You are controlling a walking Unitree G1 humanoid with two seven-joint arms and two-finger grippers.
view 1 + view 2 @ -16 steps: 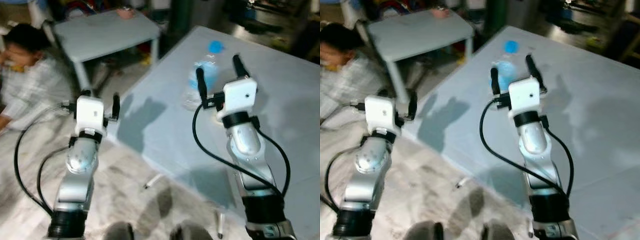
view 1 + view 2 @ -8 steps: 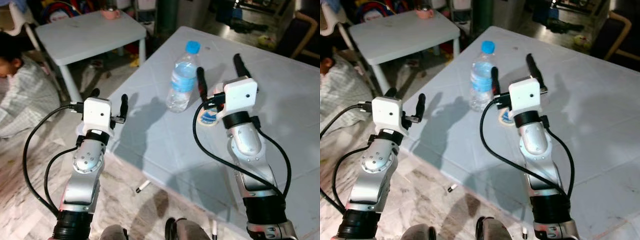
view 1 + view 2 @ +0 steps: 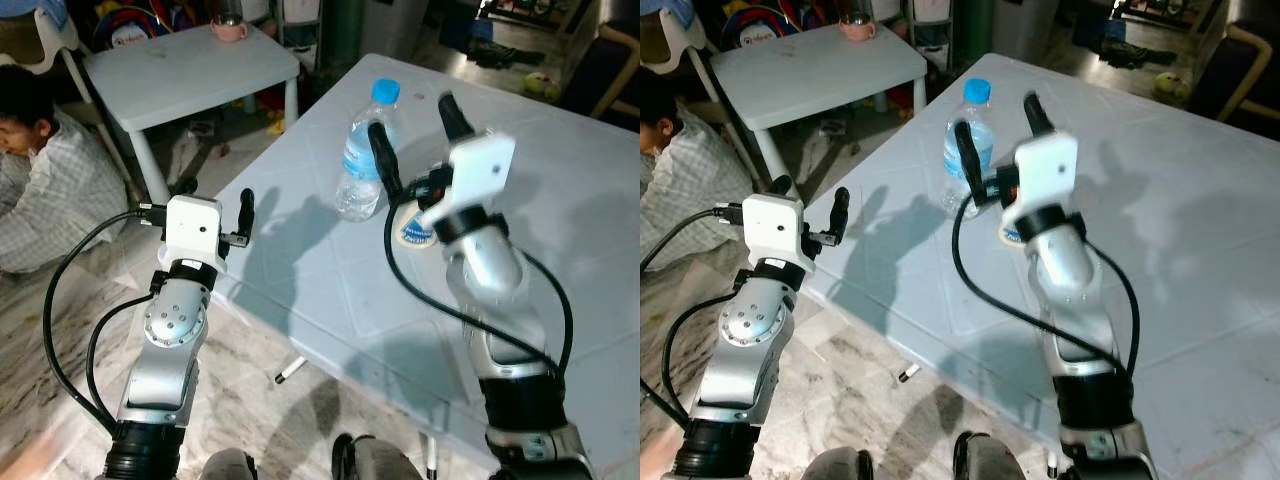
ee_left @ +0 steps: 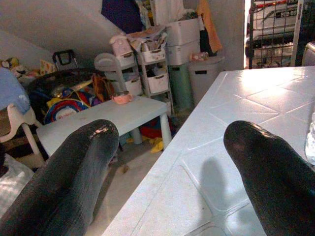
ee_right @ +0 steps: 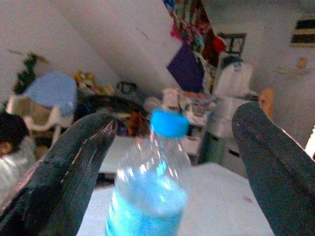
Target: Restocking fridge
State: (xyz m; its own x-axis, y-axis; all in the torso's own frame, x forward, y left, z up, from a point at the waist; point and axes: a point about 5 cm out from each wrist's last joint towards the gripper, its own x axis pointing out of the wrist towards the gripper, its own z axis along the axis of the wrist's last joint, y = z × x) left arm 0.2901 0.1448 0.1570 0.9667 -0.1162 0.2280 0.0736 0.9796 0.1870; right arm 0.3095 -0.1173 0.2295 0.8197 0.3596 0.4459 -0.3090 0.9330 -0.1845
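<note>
**Right gripper lined up on the water bottle**

Up on the large pale table, a clear water bottle with a blue cap stands upright near the far left edge, probably holding some water, though blur hides the level. Beside it is a cream-coloured item with a blue label. The right gripper is spread wide, the bottle just beyond its fingers. The left gripper, also spread, hovers off the table's left edge. A person sits at far left.

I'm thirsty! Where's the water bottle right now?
The water bottle stands upright on the big white table, just ahead of the right gripper, beside a cream-coloured item with a blue label.
</note>
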